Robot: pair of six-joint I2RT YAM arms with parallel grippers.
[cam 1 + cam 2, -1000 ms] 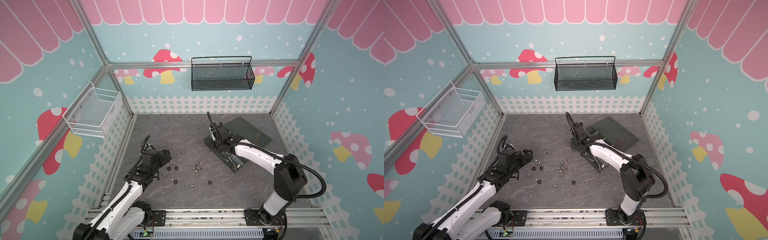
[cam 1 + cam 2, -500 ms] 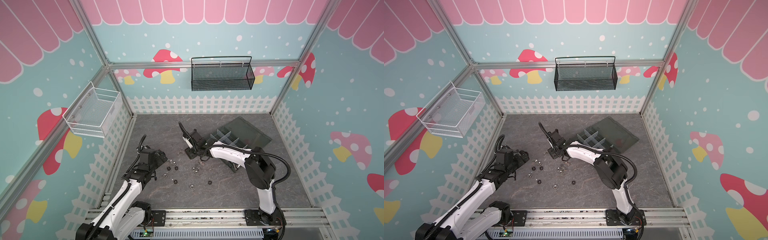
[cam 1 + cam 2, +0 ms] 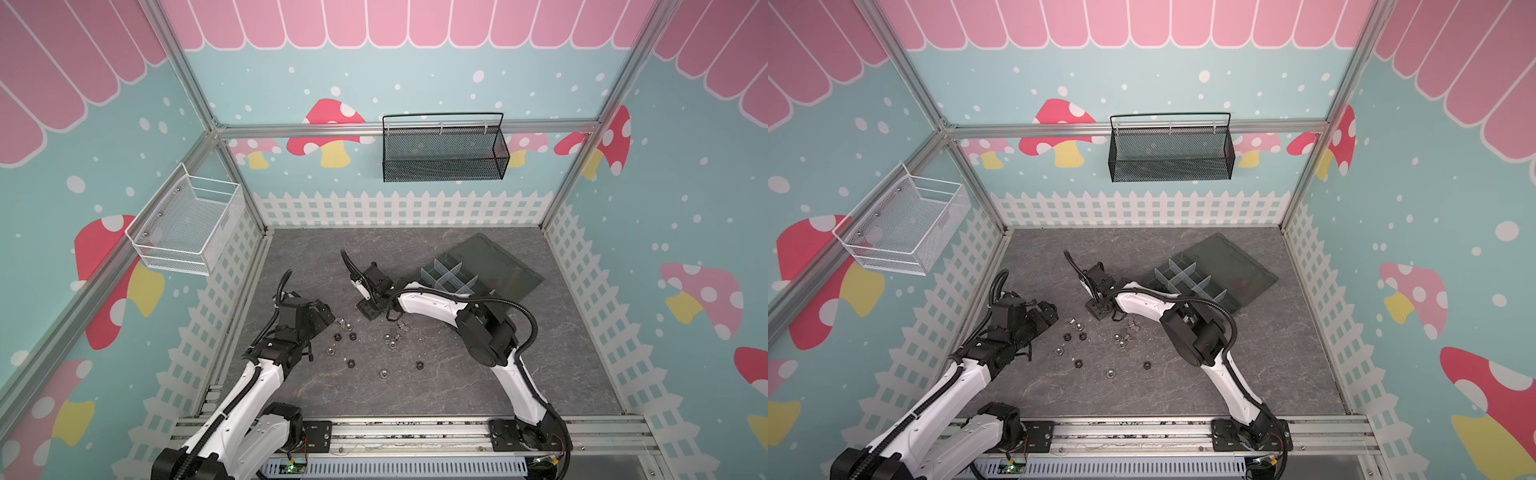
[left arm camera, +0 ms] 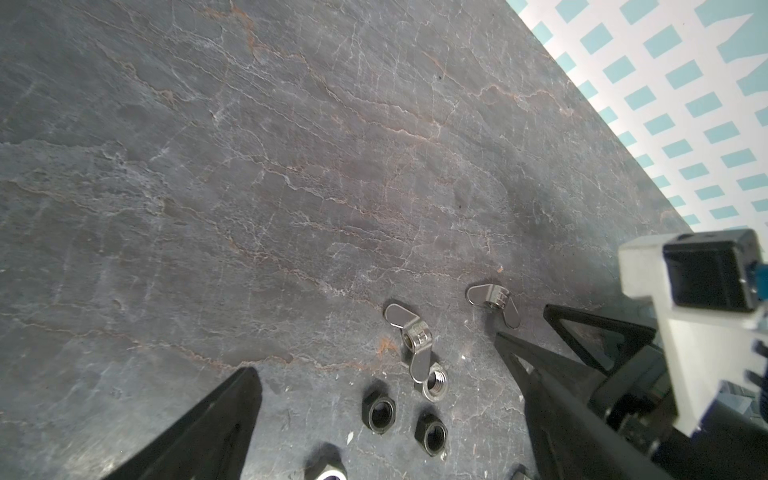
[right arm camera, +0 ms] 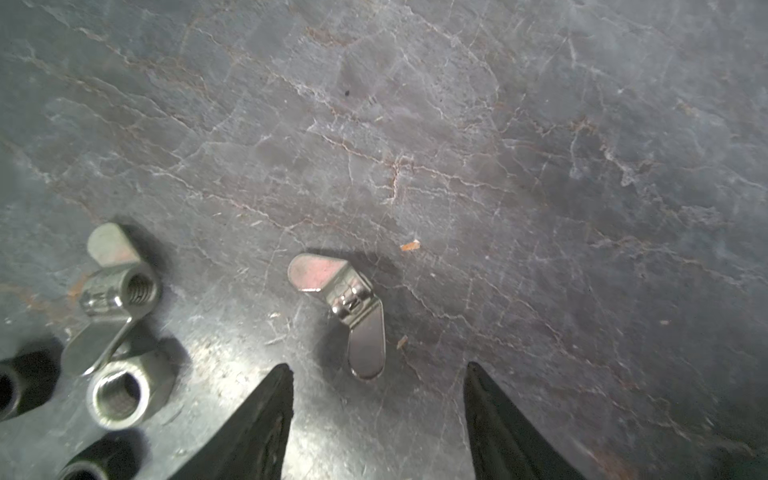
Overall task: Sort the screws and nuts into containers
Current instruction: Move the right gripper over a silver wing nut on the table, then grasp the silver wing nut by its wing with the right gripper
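Barely started tbh: nuts [image 4: 379, 411] are left scattered ahead of left gripper [image 4: 374, 353] and right gripper [image 5: 377, 365], both held open, empty.

No lettering, label, brand, number or sign is legible on anything in these views.

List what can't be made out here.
Dark grey translucent organizer box: near compartments' contents, hidden by the right arm in both top views.
Black hexagonal nuts: cut off by the right wrist view's edge.
Scattered small metal pieces: too small in top views to tell screws from nuts.
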